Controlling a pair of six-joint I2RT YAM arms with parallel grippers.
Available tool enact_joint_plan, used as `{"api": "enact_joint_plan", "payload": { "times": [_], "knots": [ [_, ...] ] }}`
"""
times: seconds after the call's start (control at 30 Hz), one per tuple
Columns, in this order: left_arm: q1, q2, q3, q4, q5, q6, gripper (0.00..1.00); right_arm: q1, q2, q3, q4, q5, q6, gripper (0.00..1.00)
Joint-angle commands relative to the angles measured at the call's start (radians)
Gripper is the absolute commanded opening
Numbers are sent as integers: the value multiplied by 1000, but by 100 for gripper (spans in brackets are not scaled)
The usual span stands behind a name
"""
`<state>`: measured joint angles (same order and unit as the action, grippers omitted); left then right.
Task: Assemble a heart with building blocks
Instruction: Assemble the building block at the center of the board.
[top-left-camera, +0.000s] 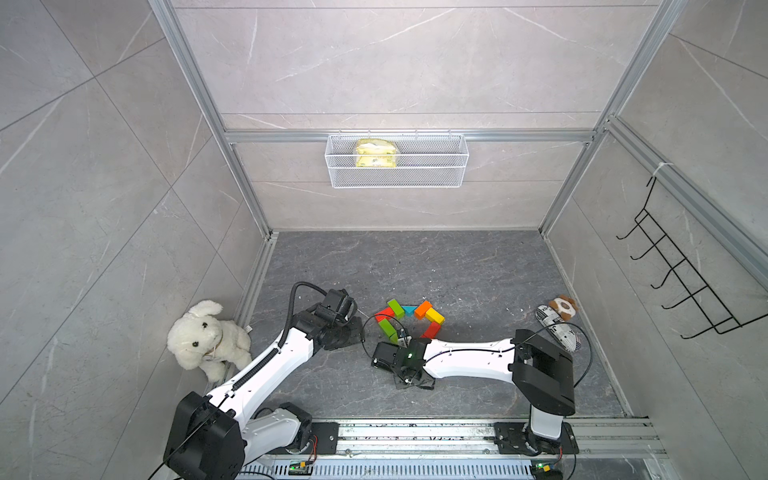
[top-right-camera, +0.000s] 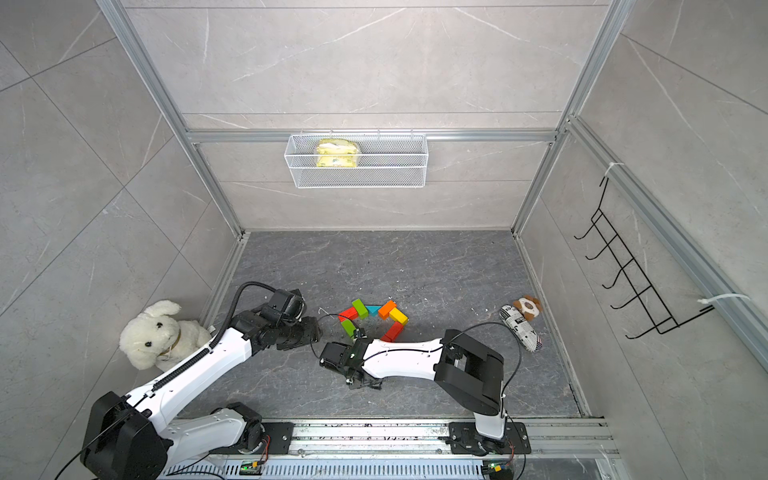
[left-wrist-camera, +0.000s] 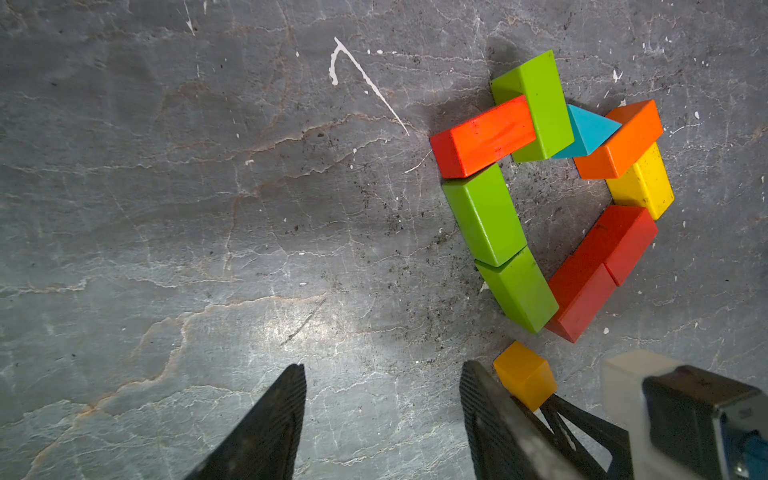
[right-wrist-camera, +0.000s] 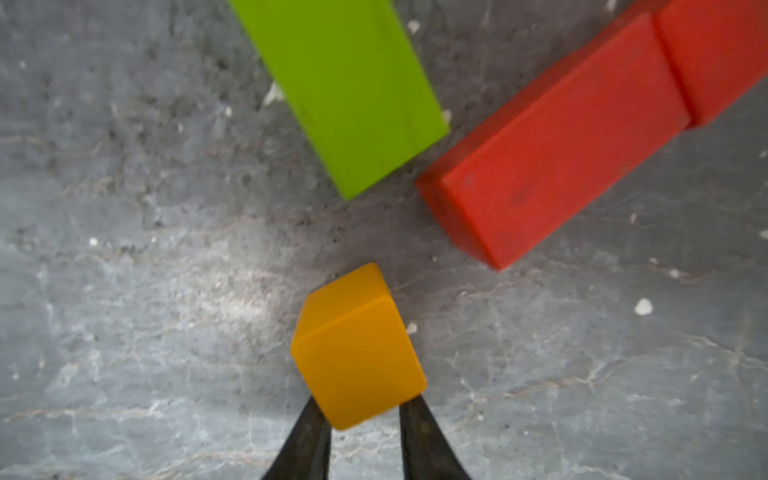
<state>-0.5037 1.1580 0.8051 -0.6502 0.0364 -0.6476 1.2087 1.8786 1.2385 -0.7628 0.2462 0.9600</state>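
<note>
The heart (top-left-camera: 409, 320) (top-right-camera: 374, 318) is a hollow outline of building blocks on the dark floor. In the left wrist view its sides are green oblongs (left-wrist-camera: 484, 214), red oblongs (left-wrist-camera: 582, 299), an orange one (left-wrist-camera: 619, 139) and a yellow one (left-wrist-camera: 642, 183), with a teal triangle (left-wrist-camera: 590, 129) at the notch. My right gripper (right-wrist-camera: 365, 405) is shut on the yellow-orange cube (right-wrist-camera: 357, 353) (left-wrist-camera: 525, 374), just short of the gap where the lowest green (right-wrist-camera: 353, 91) and red (right-wrist-camera: 552, 166) blocks converge. My left gripper (left-wrist-camera: 383, 368) (top-left-camera: 353, 328) stands open over bare floor beside the heart.
A white plush dog (top-left-camera: 208, 340) sits against the left wall. A small brown plush and a patterned pouch (top-left-camera: 559, 320) lie at the right. A wire basket (top-left-camera: 397, 160) hangs on the back wall, a black hook rack (top-left-camera: 681, 270) on the right wall.
</note>
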Motion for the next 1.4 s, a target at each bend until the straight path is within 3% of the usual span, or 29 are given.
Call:
{"api": "enact_joint_plan", "payload": {
  "times": [0.0, 0.6, 0.73, 0.9, 1.37],
  "knots": [
    [8, -3, 11, -11, 10, 21, 63, -22, 21, 38, 0, 2, -22, 31],
    [8, -10, 8, -17, 16, 39, 63, -55, 21, 64, -55, 38, -18, 30],
    [8, -13, 13, -24, 15, 47, 63, -55, 36, 98, -83, 61, -17, 33],
    [7, -22, 13, -30, 13, 52, 63, -55, 62, 149, -145, 87, -29, 45],
    [9, -28, 8, -29, 5, 61, 63, -55, 108, 190, -180, 133, -44, 48]
  ]
}}
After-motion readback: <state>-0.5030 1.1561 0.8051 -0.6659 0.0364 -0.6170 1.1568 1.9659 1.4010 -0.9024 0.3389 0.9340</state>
